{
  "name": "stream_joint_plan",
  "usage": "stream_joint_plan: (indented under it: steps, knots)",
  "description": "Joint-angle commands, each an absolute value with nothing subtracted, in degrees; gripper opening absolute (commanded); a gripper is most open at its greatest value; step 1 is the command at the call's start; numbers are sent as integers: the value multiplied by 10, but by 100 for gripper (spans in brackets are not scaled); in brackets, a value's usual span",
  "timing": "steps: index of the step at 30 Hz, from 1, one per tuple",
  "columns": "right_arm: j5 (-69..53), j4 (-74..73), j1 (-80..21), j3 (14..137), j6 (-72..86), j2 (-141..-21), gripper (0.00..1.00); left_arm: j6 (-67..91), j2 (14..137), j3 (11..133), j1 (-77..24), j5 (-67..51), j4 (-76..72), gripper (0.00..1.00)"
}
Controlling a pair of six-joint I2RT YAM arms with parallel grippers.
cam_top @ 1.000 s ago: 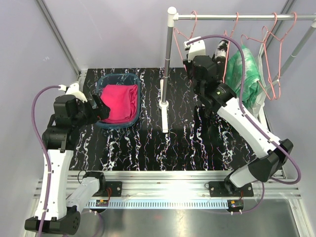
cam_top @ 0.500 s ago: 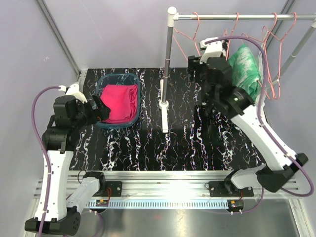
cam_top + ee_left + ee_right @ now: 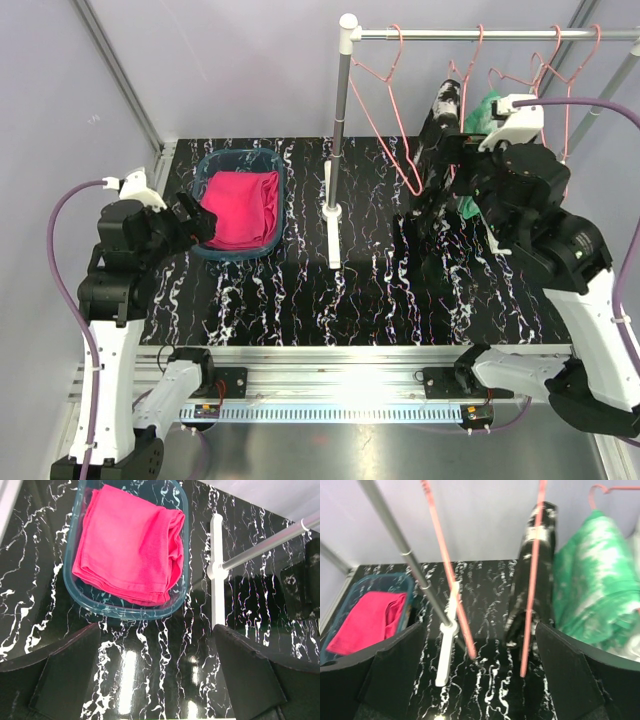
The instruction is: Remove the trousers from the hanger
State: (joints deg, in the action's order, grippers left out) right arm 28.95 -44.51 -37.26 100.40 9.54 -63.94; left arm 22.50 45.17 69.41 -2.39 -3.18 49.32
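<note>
A black bench [image 3: 300,300] veined with white sits inside pale lilac walls. A white post [image 3: 338,150] near the middle of its far edge carries a grey rail [image 3: 470,35] out over the far right corner. The left gripper [image 3: 197,220] hangs wide open and empty, close to the near left rim of a blue basket [image 3: 125,614] by the far left corner, where the magenta trousers [image 3: 240,205] lie folded. The right gripper [image 3: 477,630] is also spread wide with nothing in it. It faces the black speckled trousers [image 3: 540,565] hanging from the rail, and contact cannot be judged. The green-and-white trousers [image 3: 595,580] hang just right of those. An empty pink hanger [image 3: 385,110] dangles between post and black pair.
</note>
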Motion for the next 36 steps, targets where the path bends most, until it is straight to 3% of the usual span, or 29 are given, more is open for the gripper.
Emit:
stream_joint_plan:
  steps: [1, 9, 15, 24, 28, 29, 33, 35, 36]
  knots:
    - [365, -484, -375, 1051, 100, -653, 99, 221, 446, 717, -23, -14, 470, 99]
    - [287, -578, -296, 1184, 106, -774, 99, 221, 432, 695, -23, -23, 475, 99]
    - [223, -551, -251, 1206, 108, -806, 99, 206, 422, 691, -26, -18, 478, 99]
    - [225, -540, -198, 1202, 83, -843, 99, 201, 403, 668, -27, -12, 477, 99]
    - [163, -518, -162, 1163, 79, -839, 82, 200, 404, 670, -28, -15, 478, 99]
    - [139, -510, -157, 1152, 79, -834, 71, 200, 403, 669, -27, -15, 477, 99]
    - [85, -471, -135, 1092, 76, -813, 64, 200, 406, 668, -28, -20, 477, 99]
    - [56, -462, -114, 1080, 81, -814, 57, 200, 404, 669, -28, -19, 477, 99]
    - [52, -459, -110, 1069, 83, -815, 47, 200, 403, 668, -28, -18, 477, 99]
